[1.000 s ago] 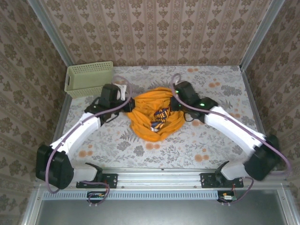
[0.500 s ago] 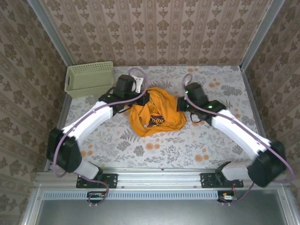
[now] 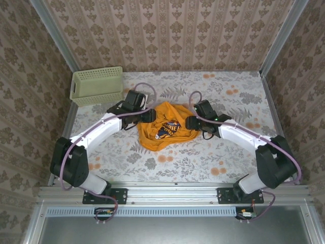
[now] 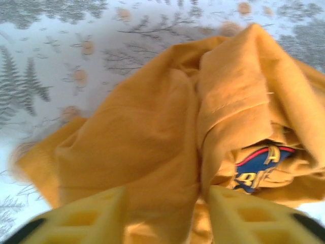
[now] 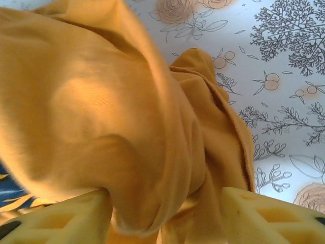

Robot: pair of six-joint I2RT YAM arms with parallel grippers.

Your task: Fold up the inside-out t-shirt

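Floral table (image 3: 228,147), patterned walls (image 3: 167,35) on three sides. My left pincer (image 4: 165,193) and right pincer (image 5: 165,195) are both unclenched, fingers spread astride folds of the crumpled shirt (image 3: 167,129).

Walls (image 3: 167,30) papered in a beige-and-brown damask pattern close in the bench (image 3: 228,152) on its far, left and right sides, with pale metal posts (image 3: 55,35) at the far corners. The bench wears a white cloth printed with grey foliage and orange blossoms. A silver rail (image 3: 172,189) runs along its near edge. The light is soft and even.
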